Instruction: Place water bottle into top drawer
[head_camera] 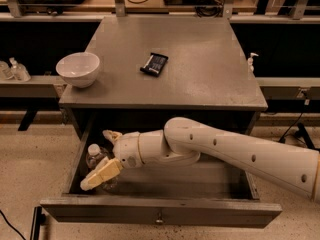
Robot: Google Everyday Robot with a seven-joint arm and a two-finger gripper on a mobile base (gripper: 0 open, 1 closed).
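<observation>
The top drawer (200, 211) is pulled out below the grey cabinet top, with its small metal knob at the front centre. The water bottle (93, 154) stands inside at the drawer's left end, white cap up. My gripper (96, 160) reaches into the drawer from the right. Its two tan fingers (100, 174) are spread apart on either side of the bottle, one in front and one behind. The bottle's lower body is partly hidden by the front finger.
On the cabinet top (200, 84) sit a white bowl (78, 69) at the left and a dark flat packet (154, 64) near the middle. A small pump bottle (251, 61) stands off the right edge. Tiny clear bottles (15, 70) are on the left shelf.
</observation>
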